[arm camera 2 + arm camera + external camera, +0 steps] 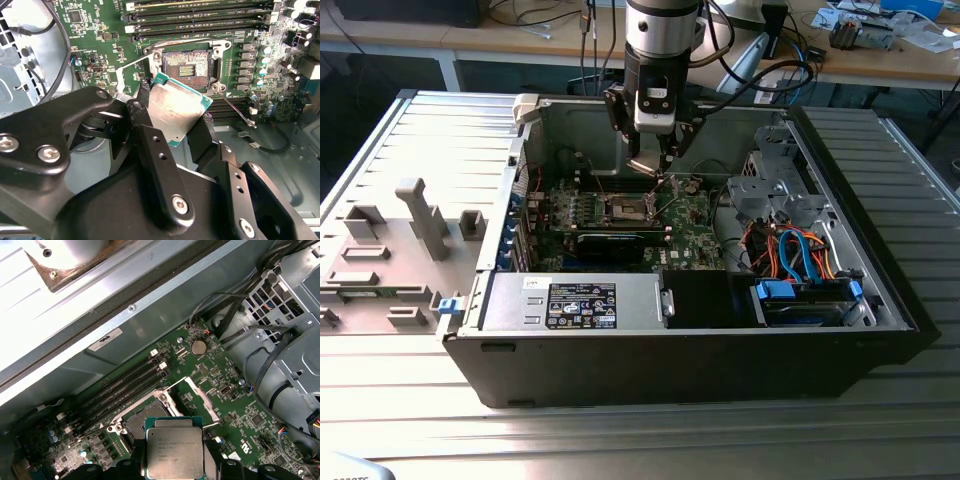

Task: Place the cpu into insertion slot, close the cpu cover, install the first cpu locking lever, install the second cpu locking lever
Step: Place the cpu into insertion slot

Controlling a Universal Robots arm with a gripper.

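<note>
The cpu (175,112) is clamped between the fingers (149,142), hanging just above the slot (187,65). The cover (204,398) stands flipped up beside the bare slot. All this is over the green board (695,225) inside the open case (650,370) on the worktop (620,435).

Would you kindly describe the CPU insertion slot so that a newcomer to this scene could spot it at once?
Look inside the open computer case at the green motherboard. Beside the row of long narrow memory slots sits the insertion slot, close to the cpu that the gripper holds. Unlike its neighbours, it is a small square with a brownish contact field and a metal rim.
</note>
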